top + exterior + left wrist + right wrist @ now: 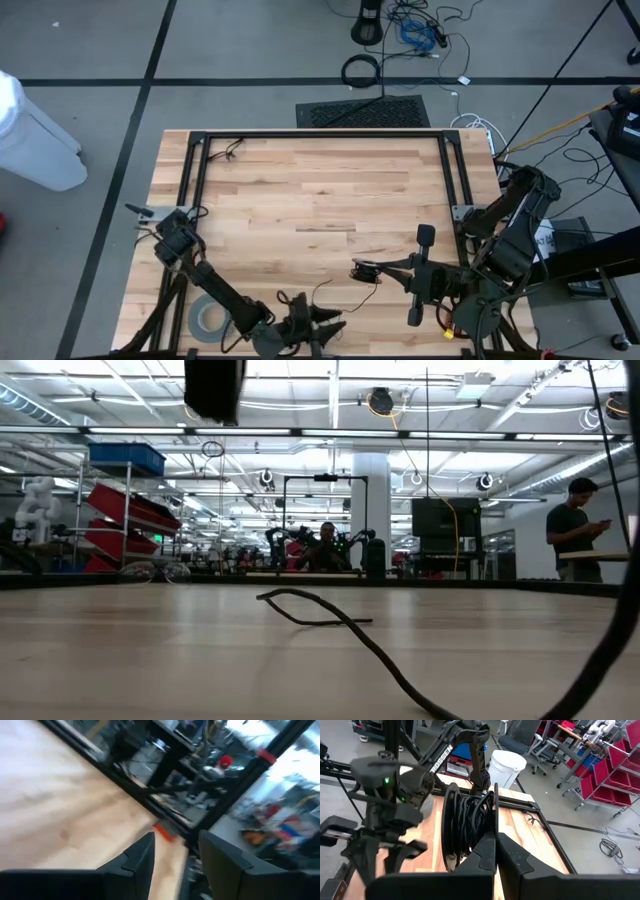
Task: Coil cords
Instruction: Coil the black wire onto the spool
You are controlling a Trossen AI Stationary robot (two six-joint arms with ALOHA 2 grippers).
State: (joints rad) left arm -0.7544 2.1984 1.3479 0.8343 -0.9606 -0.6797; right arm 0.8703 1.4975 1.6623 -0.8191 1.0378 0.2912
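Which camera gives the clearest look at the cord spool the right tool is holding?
The right wrist view: the spool, a black disc wound with thin dark cord, fills the picture just past the shut right tool. The high view shows it only as a small dark shape at that tool's tip. The low and left wrist views don't show it.

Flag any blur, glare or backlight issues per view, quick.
Left wrist view: heavy motion blur, background and table edge smeared. Low view: bright ceiling lights backlight the scene, wire reads as a silhouette. Right wrist view: sharp on the coiled wire, right gripper shut. High view: even light, no glare.
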